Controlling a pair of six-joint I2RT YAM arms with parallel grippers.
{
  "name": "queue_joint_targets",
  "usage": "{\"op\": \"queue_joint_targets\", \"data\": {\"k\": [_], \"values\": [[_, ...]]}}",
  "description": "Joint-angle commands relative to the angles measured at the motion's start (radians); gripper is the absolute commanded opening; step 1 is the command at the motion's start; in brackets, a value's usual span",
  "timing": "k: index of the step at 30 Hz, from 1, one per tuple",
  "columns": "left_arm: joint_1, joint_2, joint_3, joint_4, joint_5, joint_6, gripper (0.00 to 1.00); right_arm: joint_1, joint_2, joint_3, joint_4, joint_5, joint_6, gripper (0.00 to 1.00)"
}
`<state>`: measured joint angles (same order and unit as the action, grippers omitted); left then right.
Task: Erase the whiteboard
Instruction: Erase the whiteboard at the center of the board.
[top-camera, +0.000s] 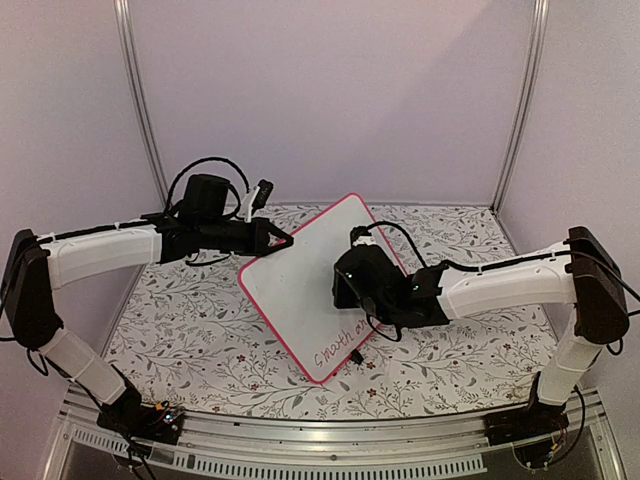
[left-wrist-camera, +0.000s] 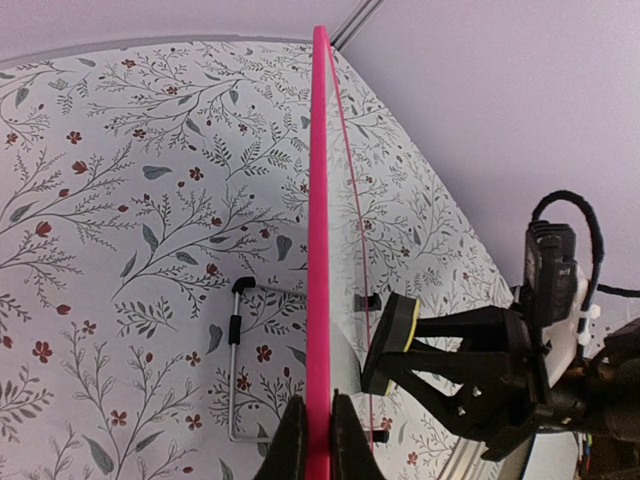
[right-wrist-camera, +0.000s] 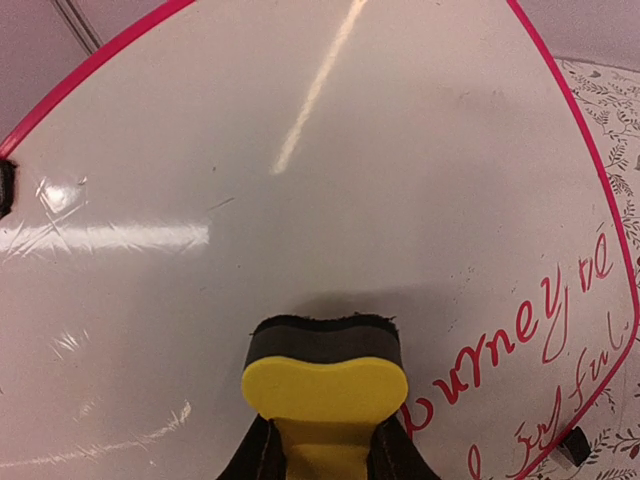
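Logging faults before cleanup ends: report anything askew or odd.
The whiteboard stands skewed and tipped up, not flat on the table, its pink edge pinched in the left jaws. Red writing shows at its near corner.

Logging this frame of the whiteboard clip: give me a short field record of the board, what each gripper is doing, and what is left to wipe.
whiteboard: pink-framed, tilted up over the floral table
left gripper: shut on the whiteboard's frame edge
right gripper: shut on the yellow eraser
eraser side: dark felt faces the board; contact cannot be told
red writing: at one end of the board, beside the eraser, not yet wiped
rest of face: white, only glare
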<state>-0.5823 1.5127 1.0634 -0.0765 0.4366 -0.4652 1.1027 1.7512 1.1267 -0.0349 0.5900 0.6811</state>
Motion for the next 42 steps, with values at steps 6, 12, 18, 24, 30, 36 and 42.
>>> {"op": "queue_joint_targets", "data": {"k": [6,12,18,24,30,36,42], "values": [[0.005,-0.013,-0.023,-0.039,-0.042,0.069,0.00,-0.010,0.047,0.003,-0.062,-0.024,-0.002,0.24],[0.005,-0.008,-0.022,-0.037,-0.043,0.072,0.00,-0.010,0.041,-0.009,-0.058,-0.020,-0.005,0.24],[0.009,-0.003,-0.020,-0.038,-0.041,0.070,0.00,-0.010,0.038,-0.016,-0.047,-0.019,-0.010,0.24],[0.022,-0.013,-0.021,-0.032,-0.024,0.060,0.00,-0.011,0.053,0.019,-0.057,-0.019,-0.032,0.24],[0.022,-0.021,-0.023,-0.027,-0.013,0.055,0.00,-0.010,0.071,0.045,-0.077,-0.022,-0.020,0.24],[0.023,-0.035,-0.025,-0.026,-0.013,0.053,0.00,-0.010,0.070,0.053,-0.095,-0.019,-0.008,0.24],[0.023,-0.039,-0.026,-0.025,-0.017,0.055,0.00,-0.011,0.071,0.058,-0.104,-0.017,-0.006,0.24]]}}
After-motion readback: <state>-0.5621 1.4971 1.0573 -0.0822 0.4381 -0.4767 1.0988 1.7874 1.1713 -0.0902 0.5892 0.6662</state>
